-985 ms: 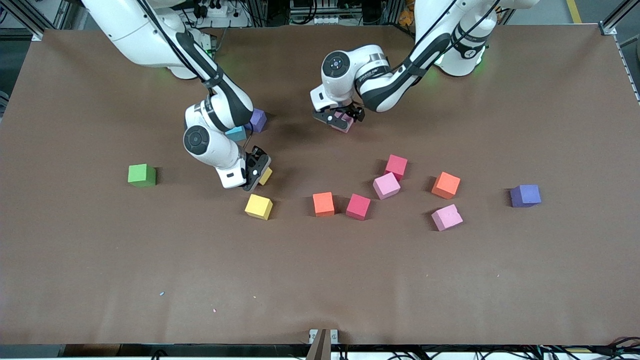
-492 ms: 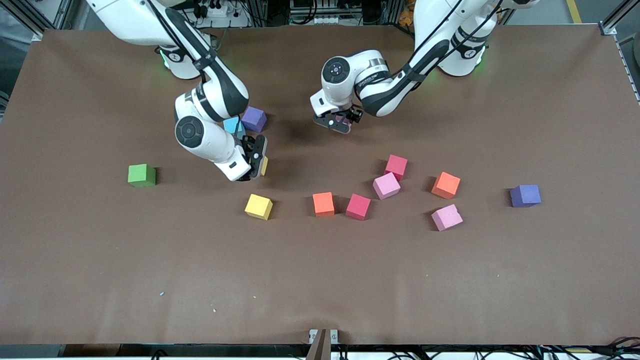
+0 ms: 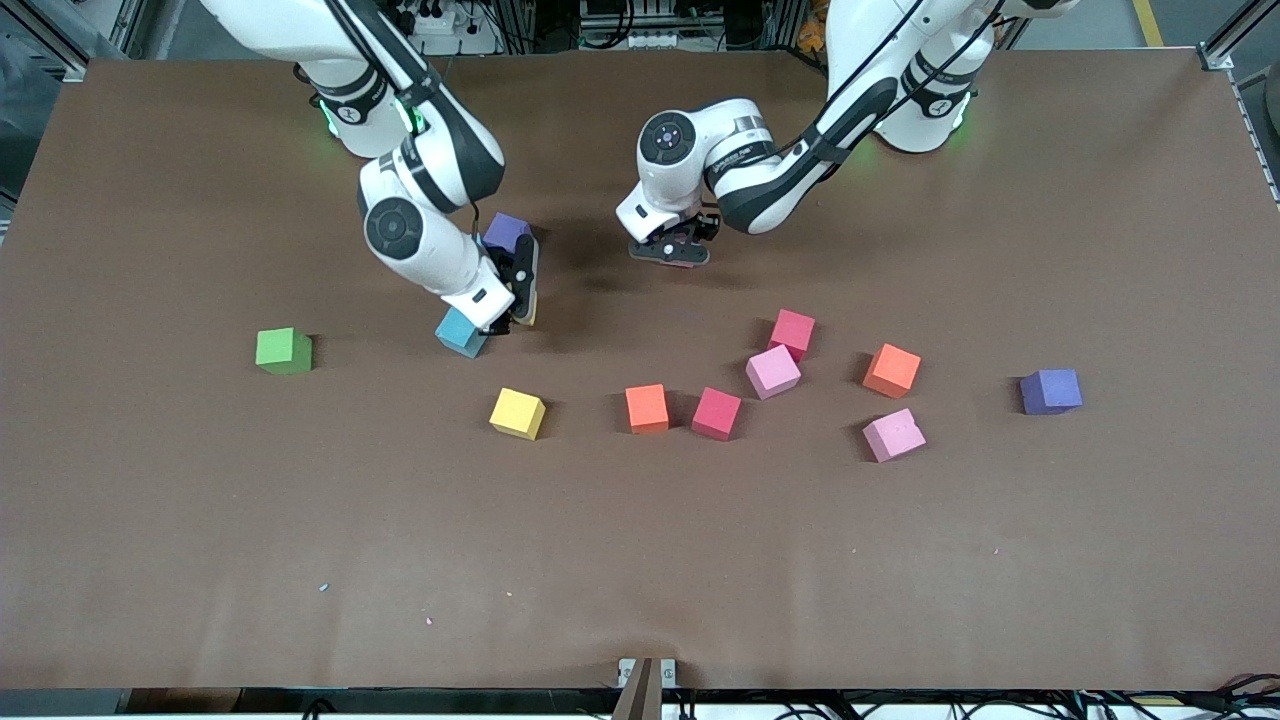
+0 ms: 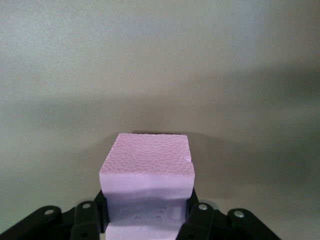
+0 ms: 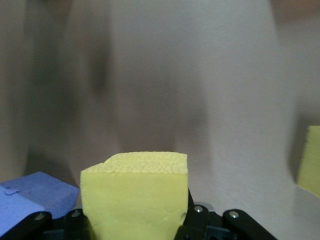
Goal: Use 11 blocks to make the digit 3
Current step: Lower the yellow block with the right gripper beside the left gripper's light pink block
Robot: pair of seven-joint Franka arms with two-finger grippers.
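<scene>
On the brown bench (image 3: 200,520) the front view shows eleven free cubes plus two gripped ones: one green cube (image 3: 284,350), one blue block (image 3: 461,331), two purple blocks (image 3: 507,232) (image 3: 1051,391), one loose yellow block (image 3: 518,413), two orange blocks (image 3: 647,408) (image 3: 891,370), two red blocks (image 3: 717,413) (image 3: 792,332) and two loose pink blocks (image 3: 772,371) (image 3: 893,434). Taking the orange block beside the red one as landmark, the loose yellow block lies toward the right arm's end from it, the green cube much farther that way, and the pink, red and second orange blocks spread toward the left arm's end; no digit 3 is formed yet. The right tool (image 3: 522,300) hangs just beside the blue block, its fingers clamped on a second yellow block (image 5: 135,195), which the front view shows only as a sliver but the right wrist view shows fully. The left tool (image 3: 672,247) is low over bare bench, farther from the front camera than the landmark, closed on a third pink block (image 4: 146,187); the front view barely shows it, and it still rests on the bench.
</scene>
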